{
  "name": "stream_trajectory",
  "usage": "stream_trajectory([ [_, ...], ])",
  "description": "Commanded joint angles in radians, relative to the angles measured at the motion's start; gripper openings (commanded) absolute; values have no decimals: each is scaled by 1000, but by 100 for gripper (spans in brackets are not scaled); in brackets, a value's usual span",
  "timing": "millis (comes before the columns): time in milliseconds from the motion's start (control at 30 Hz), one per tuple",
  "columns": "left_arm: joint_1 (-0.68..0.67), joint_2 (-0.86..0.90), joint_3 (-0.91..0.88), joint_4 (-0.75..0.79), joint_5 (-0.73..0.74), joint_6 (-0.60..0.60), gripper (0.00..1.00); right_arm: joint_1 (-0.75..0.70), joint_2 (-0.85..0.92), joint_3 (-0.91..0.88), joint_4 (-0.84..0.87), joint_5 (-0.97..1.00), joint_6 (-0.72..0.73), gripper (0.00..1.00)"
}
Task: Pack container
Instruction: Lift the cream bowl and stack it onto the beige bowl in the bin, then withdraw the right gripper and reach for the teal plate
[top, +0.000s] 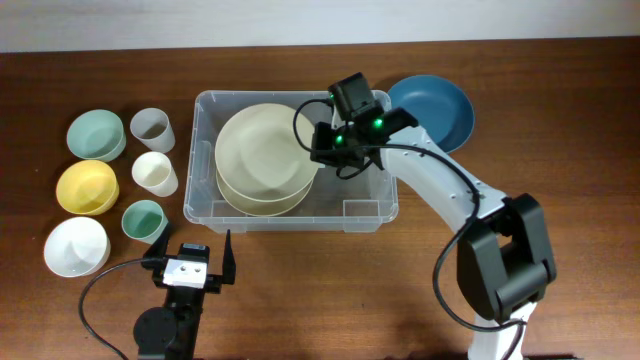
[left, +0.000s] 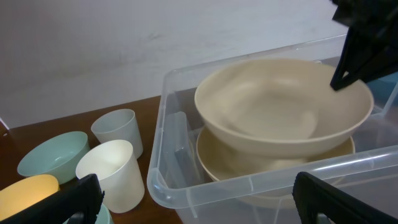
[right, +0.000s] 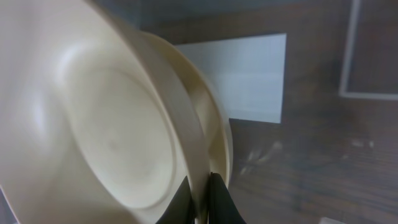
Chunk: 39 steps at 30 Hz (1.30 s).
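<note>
Label: one white label on the base of the container; you cannot read any writing on it.
Container: one clear bin, mid-table, with small ware to its left and the blue bowl by its far right corner.
Inside it: two, the upper cream bowl nested above the lower cream bowl.
Other bowls: three at left: mint bowl, yellow bowl, white bowl.
Cups: three beside the container: grey cup, white cup, teal cup.
Right tool: your right gripper is pinched tight on the upper cream bowl's rim.
Left tool: your left gripper stands spread wide, holding nothing, just in front of the container.
</note>
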Motion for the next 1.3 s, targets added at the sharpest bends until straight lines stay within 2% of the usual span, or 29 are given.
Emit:
stream_trajectory([
  [0,7,0,-3,-5,8,16,100,13,12,6,16,-13,23,4],
  [500,7,0,-3,-5,8,16,100,17,66,6,20,-36,45,5],
  [767,7,0,-3,-5,8,16,100,17,66,6,16,-72,49,9],
  [833,7,0,-3,-5,8,16,100,17,66,6,16,-75,49,17],
  [867,7,0,-3,-5,8,16,100,17,66,6,16,-75,49,26],
  [967,7,0,-3,-5,8,16,100,17,66,6,16,-86,49,43],
  [1200,7,0,-3,-5,8,16,100,11,56,24,3,-32,40,46],
  [1267,7,0,-3,-5,8,16,100,7,37,64,-38,15,-4,47],
])
